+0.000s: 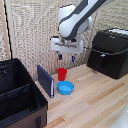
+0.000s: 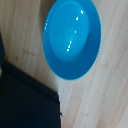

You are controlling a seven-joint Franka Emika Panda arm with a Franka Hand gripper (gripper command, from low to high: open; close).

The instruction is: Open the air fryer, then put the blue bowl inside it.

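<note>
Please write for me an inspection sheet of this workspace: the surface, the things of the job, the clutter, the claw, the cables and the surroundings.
Surface: light wooden table, bare around the bowl.
Job's things: blue bowl upright on the table, looks empty; air fryer at the exterior view's right, drawer appears shut, air fryer handle on its front.
Clutter: red cup behind the bowl; dark-blue panel standing upright beside it; black fabric case open at the exterior view's left.
Claw: claw hangs above the cup and bowl, fingers apart, holding nothing.
Cables: black cable running from near the arm across the front of the air fryer.
Surroundings: pale woven screen behind the table.
</note>
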